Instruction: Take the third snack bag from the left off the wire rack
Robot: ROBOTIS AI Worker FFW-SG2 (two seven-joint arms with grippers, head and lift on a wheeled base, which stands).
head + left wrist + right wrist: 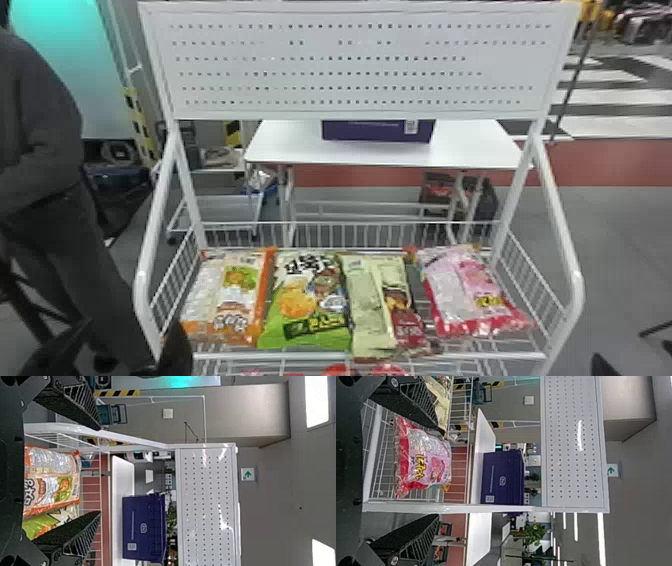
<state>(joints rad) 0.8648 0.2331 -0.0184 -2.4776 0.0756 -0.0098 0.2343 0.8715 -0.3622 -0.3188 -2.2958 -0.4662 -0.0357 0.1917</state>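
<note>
Clearly the task is at its opening step, the approach, with nothing grasped yet. Four large snack bags lie flat in a row on the wire rack (pixel 500 356): an orange bag (pixel 227 297), a bright green bag (pixel 305 305), a pale green bag (pixel 372 305) and a pink bag (pixel 470 295). The pale green bag is the third from the left, so it is the target. It touches the bright green bag on one side, and its own dark red print runs along its other edge. The left gripper (pixel 95 471) is released, its fingers spread wide and empty, and it faces the orange bag from in front of the rack. The right gripper (pixel 440 473) is likewise spread and empty, lined up with the pink bag. Neither points at the target. The right arm seems the nearer choice. It would have to shift toward the robot's left, come in over the front rail and close on the pale green bag alone. The likely risk is pinching the pink bag along with it or dragging the bright green neighbour.
</note>
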